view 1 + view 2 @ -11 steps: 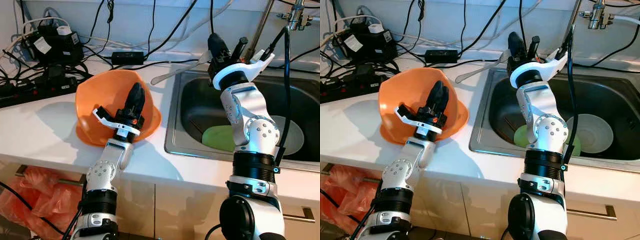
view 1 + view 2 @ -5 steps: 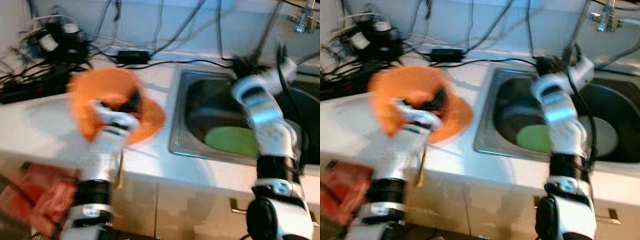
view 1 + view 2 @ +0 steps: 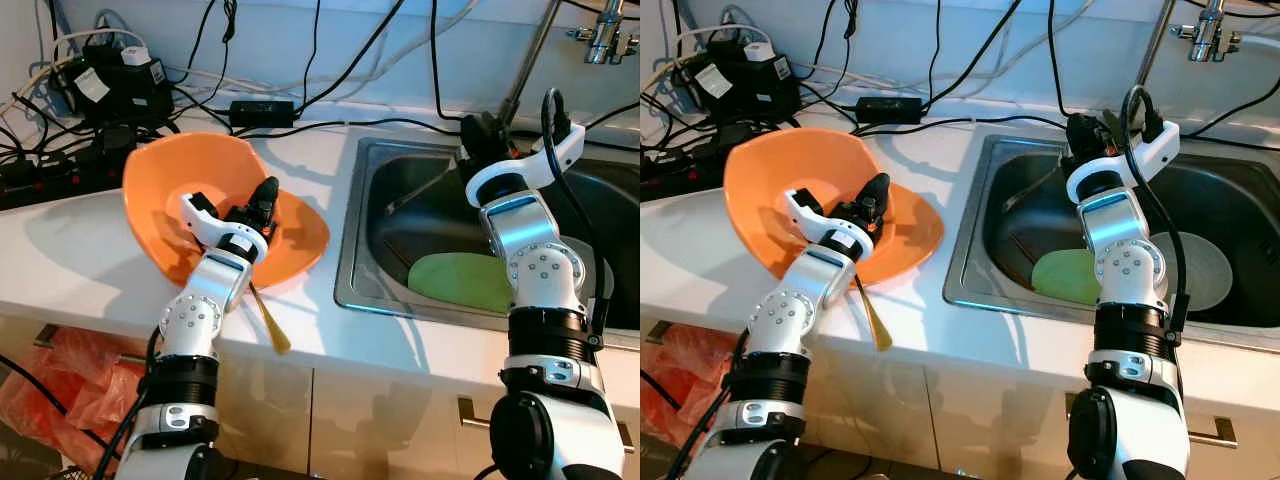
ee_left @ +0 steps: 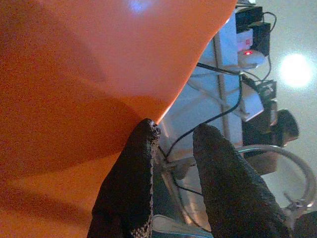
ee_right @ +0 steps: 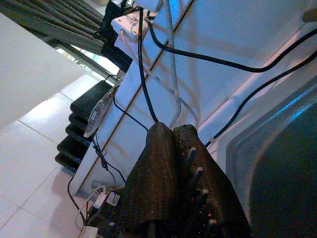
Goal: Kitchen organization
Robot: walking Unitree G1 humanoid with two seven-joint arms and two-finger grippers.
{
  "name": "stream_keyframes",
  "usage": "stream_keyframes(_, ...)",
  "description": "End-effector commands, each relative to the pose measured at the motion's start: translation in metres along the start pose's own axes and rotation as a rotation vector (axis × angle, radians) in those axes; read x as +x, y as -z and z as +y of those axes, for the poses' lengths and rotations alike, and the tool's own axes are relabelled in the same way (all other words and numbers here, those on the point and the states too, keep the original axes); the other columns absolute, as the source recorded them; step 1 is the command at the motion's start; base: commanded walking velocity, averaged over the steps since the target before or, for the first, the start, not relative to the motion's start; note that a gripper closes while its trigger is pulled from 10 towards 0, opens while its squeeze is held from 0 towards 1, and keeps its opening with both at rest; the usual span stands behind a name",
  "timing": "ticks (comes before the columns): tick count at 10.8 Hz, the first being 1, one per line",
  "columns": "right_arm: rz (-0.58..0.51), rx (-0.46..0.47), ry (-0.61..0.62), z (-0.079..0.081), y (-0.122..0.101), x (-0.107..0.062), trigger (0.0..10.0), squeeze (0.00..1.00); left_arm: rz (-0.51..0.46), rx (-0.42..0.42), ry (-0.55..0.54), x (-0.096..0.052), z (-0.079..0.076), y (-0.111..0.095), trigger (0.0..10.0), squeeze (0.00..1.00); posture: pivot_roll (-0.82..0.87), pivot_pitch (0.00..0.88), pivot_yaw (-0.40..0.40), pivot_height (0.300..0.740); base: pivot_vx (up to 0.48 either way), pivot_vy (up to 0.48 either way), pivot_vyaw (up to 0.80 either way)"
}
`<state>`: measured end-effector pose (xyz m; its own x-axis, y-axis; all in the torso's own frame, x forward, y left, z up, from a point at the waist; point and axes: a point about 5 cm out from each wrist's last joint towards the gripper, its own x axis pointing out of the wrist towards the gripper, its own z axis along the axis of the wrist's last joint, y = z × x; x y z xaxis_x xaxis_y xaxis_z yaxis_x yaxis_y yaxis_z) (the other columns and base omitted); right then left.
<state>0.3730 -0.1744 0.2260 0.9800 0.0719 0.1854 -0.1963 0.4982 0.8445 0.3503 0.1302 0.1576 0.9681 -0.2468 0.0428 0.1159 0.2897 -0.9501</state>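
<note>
Orange bowl (image 3: pixel 200 190) has tipped, left tool (image 3: pixel 262 195) parted; right tool (image 3: pixel 478 135) closed.

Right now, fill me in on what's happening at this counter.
The robot stands at a kitchen counter beside a sink. Its left gripper reaches into a big orange bowl on the white countertop, fingers slightly apart and gripping nothing. A yellowish utensil sticks out over the counter under that arm, near the front edge. The right gripper is at the sink's back rim, shut on a metal utensil that slopes down into the basin, where a green plate lies.
</note>
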Motion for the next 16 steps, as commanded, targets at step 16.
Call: stream_keyframes(16,-0.056,-0.107,-0.012,-0.001,-0.017,0.004,10.0,0.00,-0.280,1.698,0.149,0.013,-0.116,-0.067,10.0,0.00,0.07,0.103,0.002,0.723,0.000,0.000,0.00)
